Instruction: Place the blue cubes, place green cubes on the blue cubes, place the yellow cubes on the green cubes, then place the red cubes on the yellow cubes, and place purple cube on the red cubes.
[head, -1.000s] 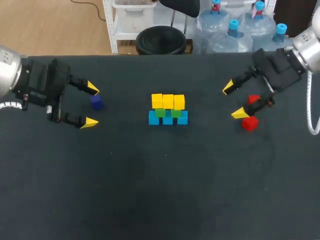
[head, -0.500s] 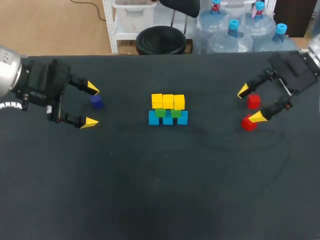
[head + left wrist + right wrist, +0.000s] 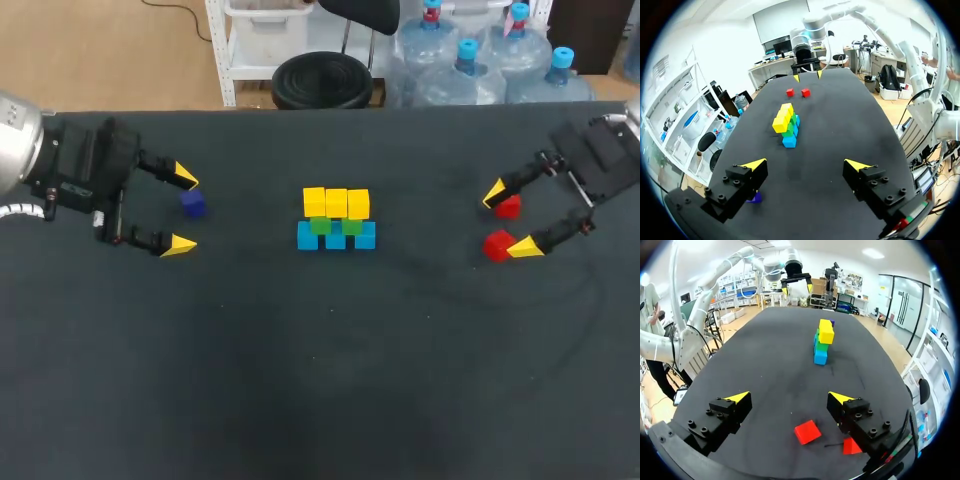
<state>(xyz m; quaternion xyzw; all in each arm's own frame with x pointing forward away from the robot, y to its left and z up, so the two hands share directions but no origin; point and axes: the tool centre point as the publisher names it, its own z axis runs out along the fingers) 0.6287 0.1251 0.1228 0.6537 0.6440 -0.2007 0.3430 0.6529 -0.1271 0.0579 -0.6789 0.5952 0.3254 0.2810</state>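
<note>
- Centrally on the desk (image 3: 300, 380), three blue cubes (image 3: 336, 238) carry two green cubes (image 3: 320, 226), with three yellow cubes (image 3: 336, 202) on top.
- Well to the right, two red cubes (image 3: 507, 207) lie apart at the right tool (image 3: 509, 220), whose fingers are spread wide and grip nothing.
- At the left, the purple cube (image 3: 193, 204) sits just beside one fingertip of the left tool (image 3: 183, 210), which is likewise spread wide and grips nothing.
</note>
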